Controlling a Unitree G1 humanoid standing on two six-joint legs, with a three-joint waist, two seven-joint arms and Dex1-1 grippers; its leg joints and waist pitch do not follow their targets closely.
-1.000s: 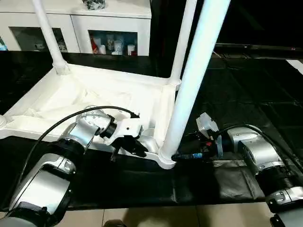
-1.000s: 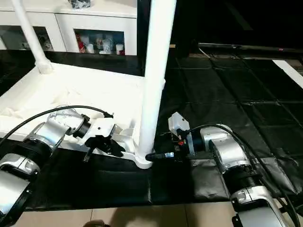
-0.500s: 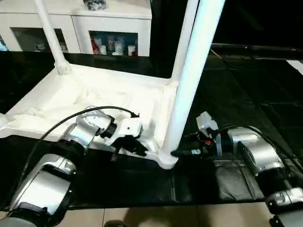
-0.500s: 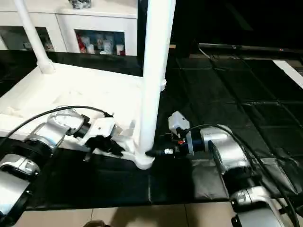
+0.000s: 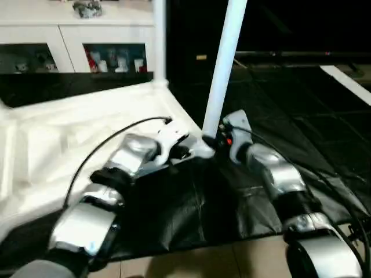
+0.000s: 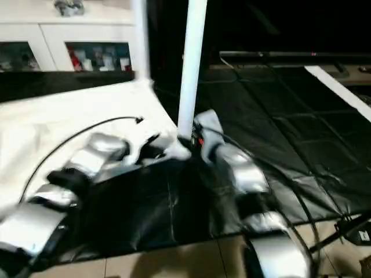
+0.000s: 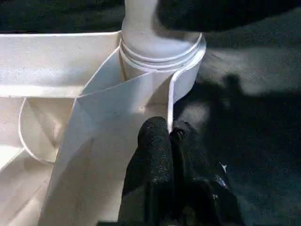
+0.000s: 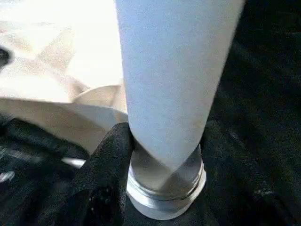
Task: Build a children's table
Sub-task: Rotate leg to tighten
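Black floor matting is lying under everything you are working on, with a white cabinet sitting behind. Your left gripper is pinching fully shut on the thin rim wall of the upturned table top, probably moving that corner, while your right gripper is sitting half-spread around the base of the upright leg, one finger pressing against it just above its socket. Both are likely turning the table, with the leg already seated.
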